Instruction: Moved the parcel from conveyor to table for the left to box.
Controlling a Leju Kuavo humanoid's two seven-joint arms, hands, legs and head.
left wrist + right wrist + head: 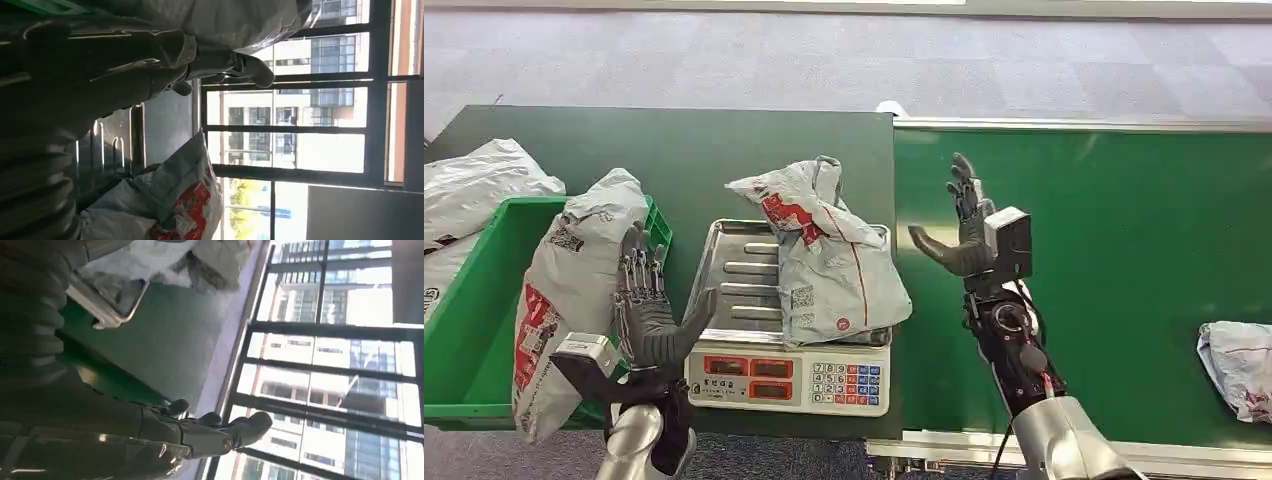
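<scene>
The right hand [964, 225] is raised with fingers spread wide and nothing in it, over the conveyor belt's [1124, 260] left edge. Just beside it, one parcel [829, 255] lies on the scale's [789, 375] tray at the table's [684, 150] front right corner. The left hand [649, 310] is open too, its fingers lying against a second parcel [574, 290] propped on the green bin's [474, 300] right rim. A third parcel [1239, 365] sits at the belt's right edge, with bare belt between.

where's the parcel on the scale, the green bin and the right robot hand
parcel on the scale [829, 262], head view, middle of the bag
green bin [469, 330], head view, inner wall
right robot hand [964, 235], head view, palm
</scene>
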